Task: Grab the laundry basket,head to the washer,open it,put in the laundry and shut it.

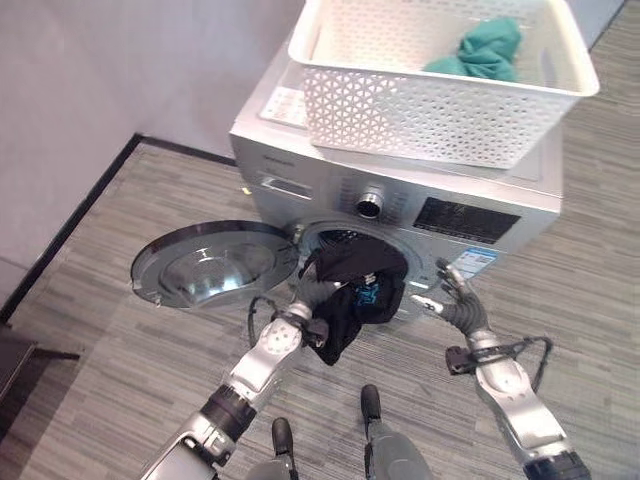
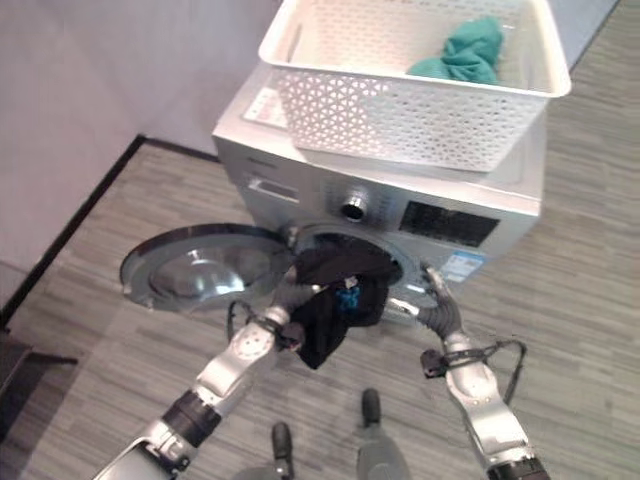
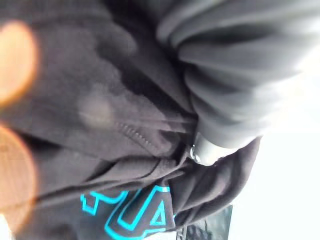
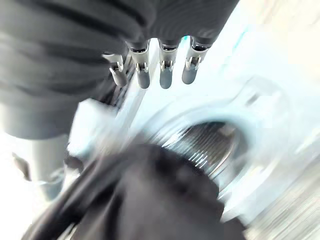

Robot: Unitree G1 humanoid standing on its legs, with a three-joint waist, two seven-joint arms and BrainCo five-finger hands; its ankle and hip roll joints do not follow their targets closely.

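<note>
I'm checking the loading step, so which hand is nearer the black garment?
Left. The left hand grips the black garment at the washer opening; the right hand hovers open beside it.

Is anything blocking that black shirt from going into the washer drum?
Nothing visible. The door is swung wide open to the side, and the black garment held by the left hand already hangs across the drum opening.

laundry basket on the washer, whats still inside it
A green garment lies bunched in one corner of the white laundry basket; the rest of its floor shows bare. Whatever lies under that garment is covered.
</note>
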